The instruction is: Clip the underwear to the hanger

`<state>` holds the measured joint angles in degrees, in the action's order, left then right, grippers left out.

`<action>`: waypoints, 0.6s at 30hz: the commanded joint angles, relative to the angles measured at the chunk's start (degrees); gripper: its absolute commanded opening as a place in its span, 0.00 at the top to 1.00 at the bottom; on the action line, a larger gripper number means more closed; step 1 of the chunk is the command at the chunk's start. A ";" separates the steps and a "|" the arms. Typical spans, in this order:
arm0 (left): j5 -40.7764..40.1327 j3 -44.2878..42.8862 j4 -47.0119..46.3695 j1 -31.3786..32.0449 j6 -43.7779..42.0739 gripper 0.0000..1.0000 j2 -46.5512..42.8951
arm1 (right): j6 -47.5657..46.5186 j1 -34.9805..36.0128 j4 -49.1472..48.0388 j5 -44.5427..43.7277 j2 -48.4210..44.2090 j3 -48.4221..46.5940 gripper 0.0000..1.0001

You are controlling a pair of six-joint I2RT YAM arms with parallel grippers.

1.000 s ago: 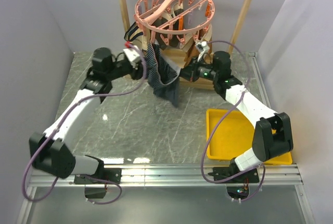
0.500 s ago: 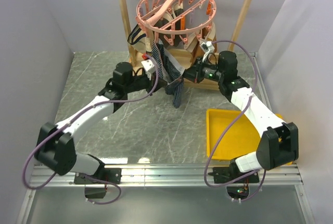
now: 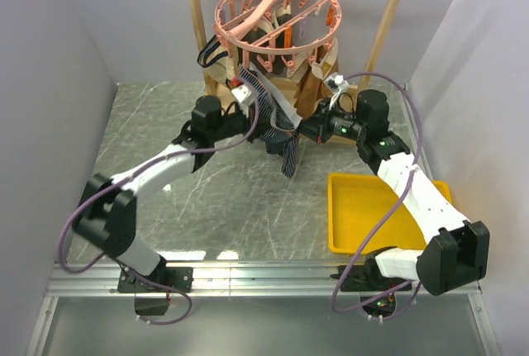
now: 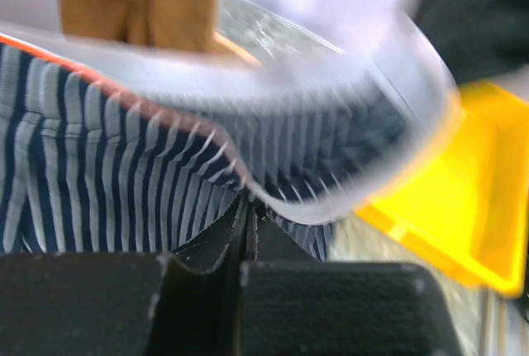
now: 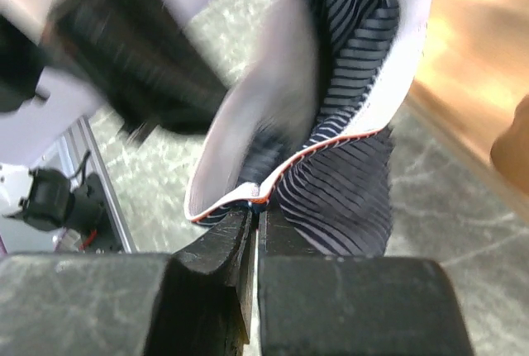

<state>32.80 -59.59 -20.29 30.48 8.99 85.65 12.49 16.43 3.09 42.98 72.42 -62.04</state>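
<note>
The underwear (image 3: 279,135), navy with thin light stripes, hangs stretched between both grippers just below the hanger (image 3: 225,30), a pink ring with spokes and dangling pegs. My left gripper (image 3: 252,121) is shut on the underwear's light, orange-edged waistband (image 4: 331,199); the jaws (image 4: 248,211) pinch the edge with striped fabric (image 4: 99,174) to their left. My right gripper (image 3: 307,129) is shut on the same waistband edge (image 5: 273,187), its jaws (image 5: 256,215) pressed together, and striped cloth (image 5: 347,182) falls behind them. A fold droops toward the table.
The wooden rack frame (image 3: 196,17) carries the hanger; its base (image 5: 471,67) lies behind the grippers. Tan garments (image 3: 316,83) and a black-and-white one (image 3: 213,54) hang from pegs. A yellow tray (image 3: 388,211) sits at right, also in the left wrist view (image 4: 463,191).
My left arm swung right and forward under the hanger and its gripper closed on the waistband. The right arm shifted a little right. The underwear moved right and slightly down.
</note>
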 commanded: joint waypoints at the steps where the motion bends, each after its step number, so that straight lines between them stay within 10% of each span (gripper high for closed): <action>1: -2.91 -7.02 -8.25 -0.07 5.24 0.96 6.61 | -4.30 1.32 1.65 0.70 -2.02 1.39 1.00; 18: -3.45 -17.47 -5.31 0.46 6.47 0.88 16.83 | -3.63 12.14 -6.69 -19.55 13.14 0.97 1.00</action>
<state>28.16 -73.23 -25.43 31.68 14.50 101.95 7.51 28.60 -0.25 34.17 79.94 -58.41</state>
